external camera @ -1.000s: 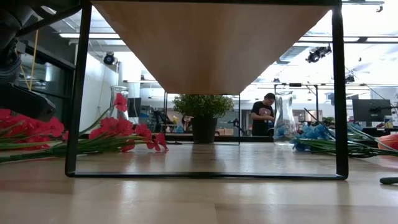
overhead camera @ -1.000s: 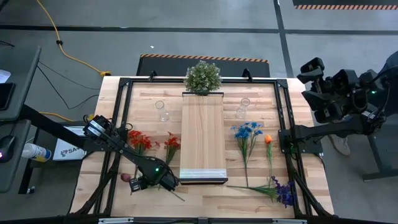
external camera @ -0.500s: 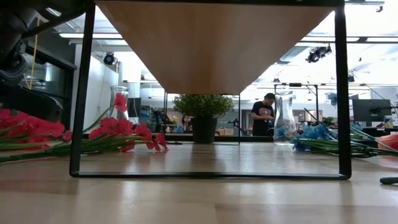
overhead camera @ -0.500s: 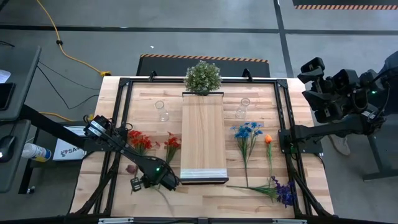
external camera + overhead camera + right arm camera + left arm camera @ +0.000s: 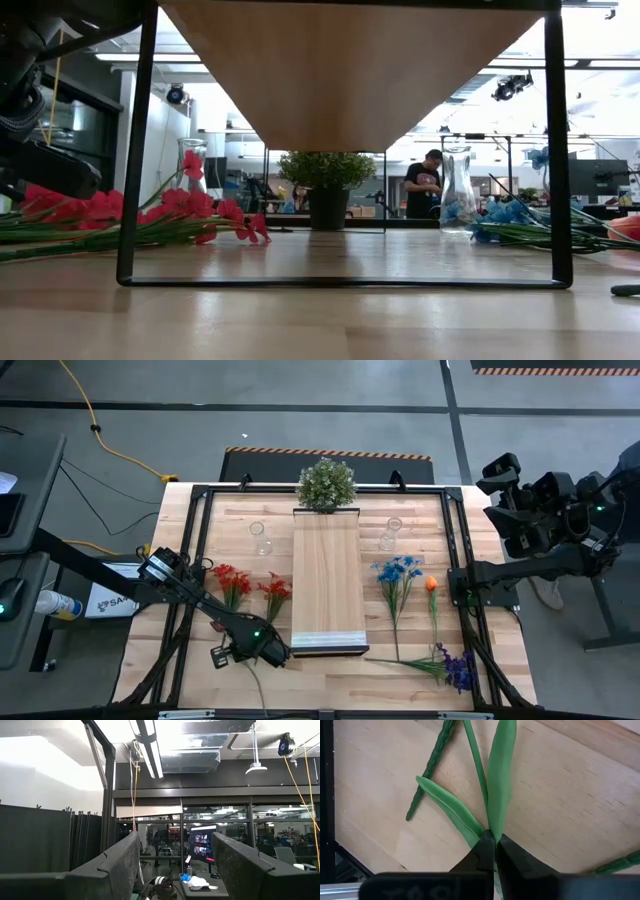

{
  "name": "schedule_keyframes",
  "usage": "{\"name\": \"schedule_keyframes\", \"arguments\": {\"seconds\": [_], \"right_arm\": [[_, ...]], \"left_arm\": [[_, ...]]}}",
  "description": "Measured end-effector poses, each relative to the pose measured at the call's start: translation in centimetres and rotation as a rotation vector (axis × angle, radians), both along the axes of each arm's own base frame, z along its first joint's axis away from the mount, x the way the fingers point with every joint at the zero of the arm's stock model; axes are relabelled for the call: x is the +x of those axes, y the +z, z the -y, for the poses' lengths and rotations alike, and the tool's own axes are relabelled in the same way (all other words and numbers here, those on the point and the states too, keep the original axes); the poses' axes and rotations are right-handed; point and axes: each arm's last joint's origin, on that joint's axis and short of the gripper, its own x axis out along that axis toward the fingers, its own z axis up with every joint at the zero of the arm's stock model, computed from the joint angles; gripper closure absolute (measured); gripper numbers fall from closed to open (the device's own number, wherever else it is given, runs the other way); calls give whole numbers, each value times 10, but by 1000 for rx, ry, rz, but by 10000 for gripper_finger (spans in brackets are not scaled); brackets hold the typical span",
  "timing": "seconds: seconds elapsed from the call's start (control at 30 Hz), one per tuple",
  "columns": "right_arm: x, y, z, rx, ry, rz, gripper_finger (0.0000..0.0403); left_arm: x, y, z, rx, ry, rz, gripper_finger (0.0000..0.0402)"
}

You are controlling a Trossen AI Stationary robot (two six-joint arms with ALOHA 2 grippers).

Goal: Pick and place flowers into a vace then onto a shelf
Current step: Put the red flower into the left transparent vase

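- The left gripper (image 5: 491, 851) is sitting low on the bench (image 5: 400, 660), near the front end of the shelf (image 5: 326, 575), and it is pinching a green flower stem (image 5: 476, 760) tight.
- The red flowers (image 5: 232, 582) are lying just behind it.
- It should be lifting slowly, so the thin stem is not slipping out.
- The right gripper (image 5: 175, 865) is waiting off to the side, held apart.

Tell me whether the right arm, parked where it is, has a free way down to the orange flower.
Probably yes. The right gripper sits raised off the table's right edge, fingers open and empty. The orange flower lies alone on bare wood between the blue flowers and the frame, nothing over it.
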Motion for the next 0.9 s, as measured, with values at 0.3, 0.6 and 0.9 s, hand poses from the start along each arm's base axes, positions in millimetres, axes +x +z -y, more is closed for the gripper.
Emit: {"name": "schedule_keyframes", "arguments": {"seconds": [0.3,0.6,0.9], "right_arm": [[0,0,0,-5,-4,1,167],[0,0,0,-5,-13,1,167],[0,0,0,-3,-12,1,167]], "left_arm": [[0,0,0,0,0,-5,376],[-2,18,0,121,-22,-114,376],[7,28,5,88,-27,-63,376]]}}
